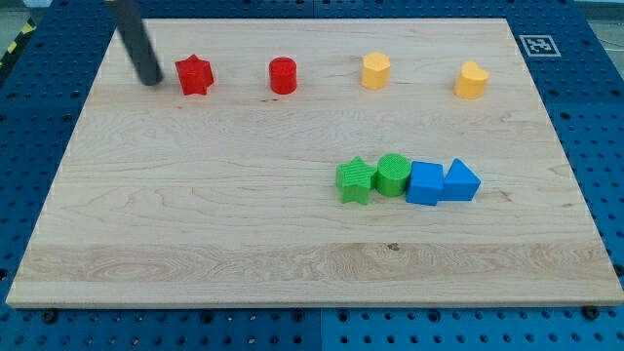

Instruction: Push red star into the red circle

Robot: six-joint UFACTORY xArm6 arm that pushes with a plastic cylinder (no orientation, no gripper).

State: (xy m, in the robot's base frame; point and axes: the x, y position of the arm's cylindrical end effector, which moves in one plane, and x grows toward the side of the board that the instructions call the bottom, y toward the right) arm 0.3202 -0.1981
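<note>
The red star (194, 75) lies near the view's top left of the wooden board (195, 214). The red circle (283, 76), a short cylinder, stands to its right, about a block's width and a half away. My tip (151, 81) is at the end of the dark rod, just left of the red star, with a small gap between them. Tip, star and circle lie roughly in one row.
Two yellow blocks (375, 70) (471, 80) sit further right in the same row. Lower right of centre, a green star (356, 179), green circle (392, 175), blue cube (425, 182) and blue triangle (460, 181) touch in a line.
</note>
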